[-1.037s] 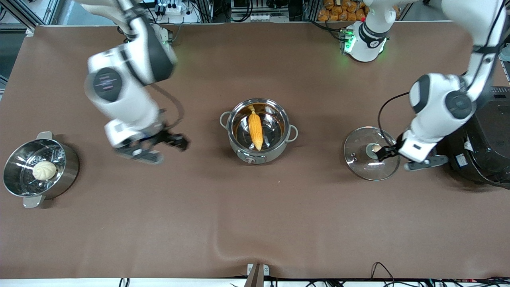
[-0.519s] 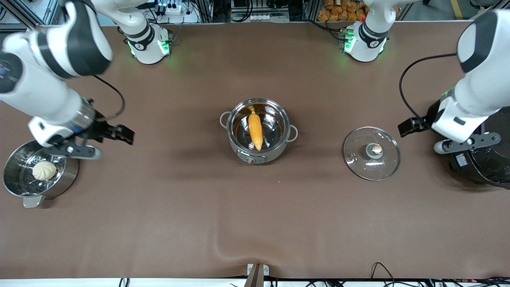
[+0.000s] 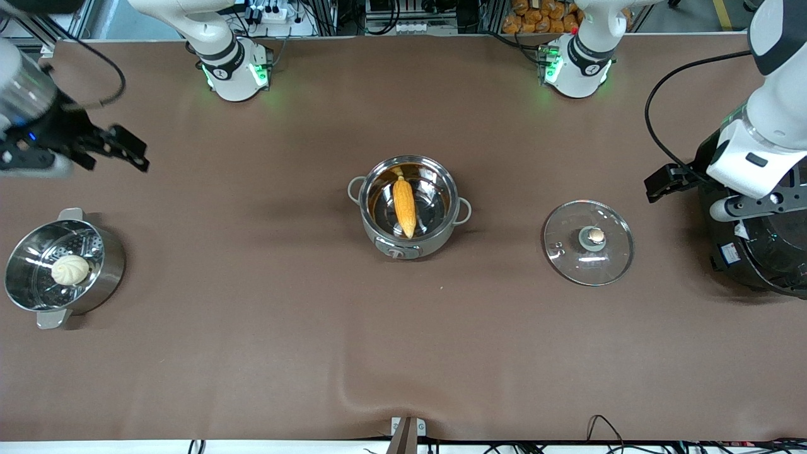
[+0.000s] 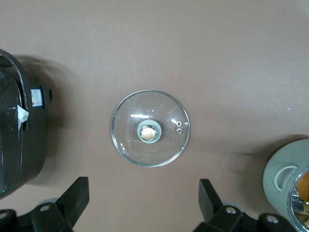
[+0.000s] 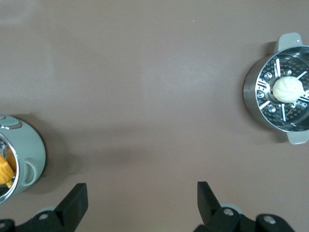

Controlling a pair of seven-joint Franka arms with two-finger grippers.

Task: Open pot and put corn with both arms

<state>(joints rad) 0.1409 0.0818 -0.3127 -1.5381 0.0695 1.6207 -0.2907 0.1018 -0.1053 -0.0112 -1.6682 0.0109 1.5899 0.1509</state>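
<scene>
The right gripper [image 5: 140, 205] is hanging above bare brown table [image 5: 145, 87], its two black fingers [image 5: 75, 200] spread wide with nothing between them. Taking the steamer pot [image 5: 277, 94] as the clock's centre, with twelve o'clock pointing toward the robots' bases, the pale-grey pot [image 5: 21, 157] is sitting well apart at about three o'clock. A white bun [image 5: 288, 88] is resting on the steamer pot's perforated insert. A sliver of yellow corn [image 5: 5, 170] is showing inside the pale-grey pot.
</scene>
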